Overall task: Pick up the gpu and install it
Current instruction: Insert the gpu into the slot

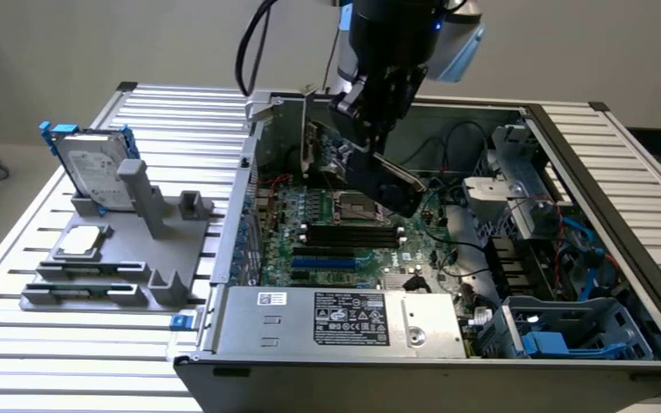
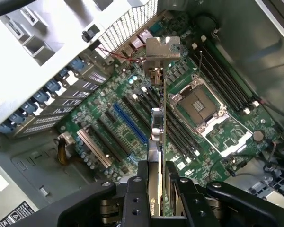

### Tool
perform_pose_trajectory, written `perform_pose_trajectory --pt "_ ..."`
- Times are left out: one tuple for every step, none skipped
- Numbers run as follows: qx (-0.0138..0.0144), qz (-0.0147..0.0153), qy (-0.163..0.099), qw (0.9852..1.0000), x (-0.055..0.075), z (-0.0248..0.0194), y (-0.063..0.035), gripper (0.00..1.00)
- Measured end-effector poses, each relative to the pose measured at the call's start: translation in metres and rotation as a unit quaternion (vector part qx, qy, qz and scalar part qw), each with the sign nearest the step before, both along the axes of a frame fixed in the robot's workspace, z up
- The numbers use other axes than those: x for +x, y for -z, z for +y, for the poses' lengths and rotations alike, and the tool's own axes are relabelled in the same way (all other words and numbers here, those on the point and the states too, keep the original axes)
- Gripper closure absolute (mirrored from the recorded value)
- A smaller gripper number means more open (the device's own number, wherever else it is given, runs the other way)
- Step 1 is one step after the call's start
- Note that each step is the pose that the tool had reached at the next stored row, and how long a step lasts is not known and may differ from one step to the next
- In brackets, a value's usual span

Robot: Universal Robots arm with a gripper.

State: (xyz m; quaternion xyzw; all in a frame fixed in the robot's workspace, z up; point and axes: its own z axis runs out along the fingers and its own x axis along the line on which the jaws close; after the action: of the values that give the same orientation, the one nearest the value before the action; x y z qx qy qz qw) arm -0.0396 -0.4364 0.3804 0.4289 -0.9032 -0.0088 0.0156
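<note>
Wrist view: tool (image 2: 157,191) clenched on the gpu (image 2: 157,127), hanging edge-down over the motherboard (image 2: 111,87) inside the computer case (image 1: 423,383).
Risk: the gpu looks tilted and beside the blue slot (image 2: 129,124); pressed down so, it could miss and scrape parts.

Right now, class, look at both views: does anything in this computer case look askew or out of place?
The gpu, clamped in the gripper, hangs tilted above the motherboard, not seated in any slot. The CPU socket looks empty.
</note>
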Motion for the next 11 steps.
perform_pose_trajectory --pt "0.0006 0.0000 -0.009 1.0000 0.0000 0.0000 0.0006 0.74" --pt "0.0009 0.0000 -0.019 0.9998 0.0000 0.0000 0.0013 0.74" --pt "0.0011 0.0000 -0.028 0.9996 0.0000 0.0000 0.0019 0.74" --pt "0.0011 0.0000 -0.037 0.9993 0.0000 0.0000 0.0026 0.74" --pt "0.0012 0.0000 -0.046 0.9990 0.0000 0.0000 0.0032 0.74" --pt "0.0012 0.0000 -0.055 0.9985 0.0000 0.0000 0.0038 0.74" --pt "0.0012 0.0000 -0.064 0.9980 0.0001 0.0000 0.0044 0.74" --pt "0.0012 0.0001 -0.073 0.9973 0.0001 0.0000 0.0050 0.74" --pt "0.0012 0.0001 -0.082 0.9966 0.0000 0.0000 0.0057 0.74" --pt "0.0013 0.0001 -0.091 0.9958 0.0000 0.0000 0.0063 0.74" --pt "0.0013 0.0001 -0.100 0.9950 0.0000 0.0000 0.0069 0.74"
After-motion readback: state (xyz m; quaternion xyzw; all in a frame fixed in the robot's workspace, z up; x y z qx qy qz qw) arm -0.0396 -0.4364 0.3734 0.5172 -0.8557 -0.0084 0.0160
